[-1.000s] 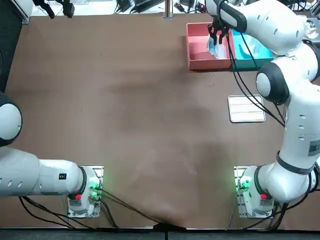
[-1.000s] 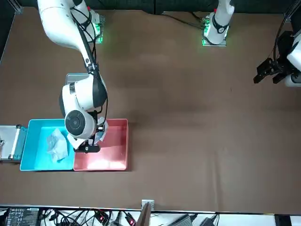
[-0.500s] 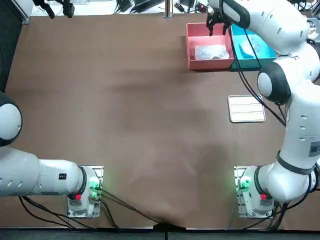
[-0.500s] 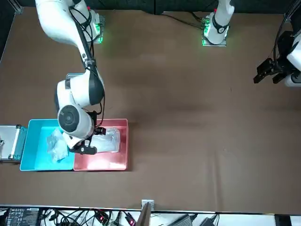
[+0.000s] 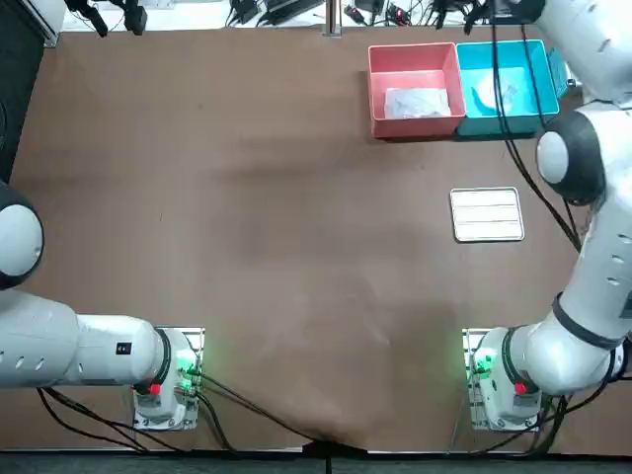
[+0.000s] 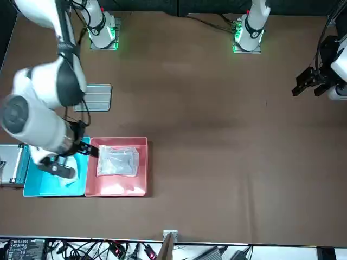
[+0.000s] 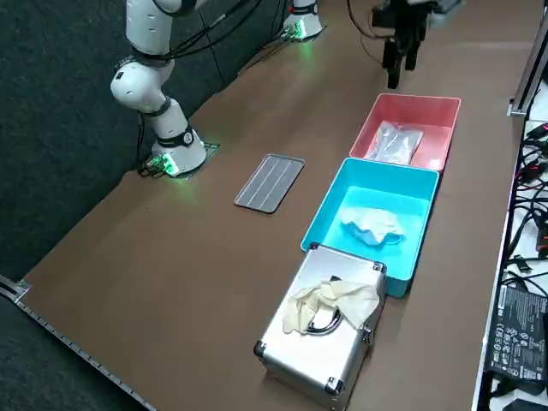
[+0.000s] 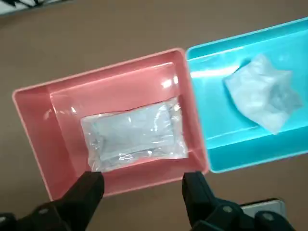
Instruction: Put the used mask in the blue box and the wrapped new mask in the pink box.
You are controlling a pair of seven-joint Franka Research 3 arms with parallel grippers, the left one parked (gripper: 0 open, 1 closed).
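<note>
The wrapped new mask point(image 8: 134, 136) lies flat in the pink box point(image 8: 115, 91), also visible as the wrapped mask point(image 5: 417, 102) in the pink box point(image 5: 373, 89) from above. The crumpled used mask point(image 8: 262, 98) rests in the blue box point(image 8: 216, 82) right beside it. From the side, the used mask point(image 7: 373, 224) sits mid-floor of the blue box point(image 7: 360, 184). My right gripper point(image 8: 142, 190) hangs open and empty, well above the near edge of the pink box; in the right side view the right gripper point(image 7: 400, 70) hovers over the pink box point(image 7: 419, 107).
A grey ribbed plate point(image 5: 486, 214) lies on the table nearer the robot than the boxes. A silver case point(image 7: 321, 347) with pale gloves point(image 7: 330, 300) on its lid stands against the blue box's outer end. The table's far edge and cables run just behind the boxes.
The gripper let go of the wrapped mask, which now lies in the pink box. The arm has since lifted up and swung toward the blue box side.
</note>
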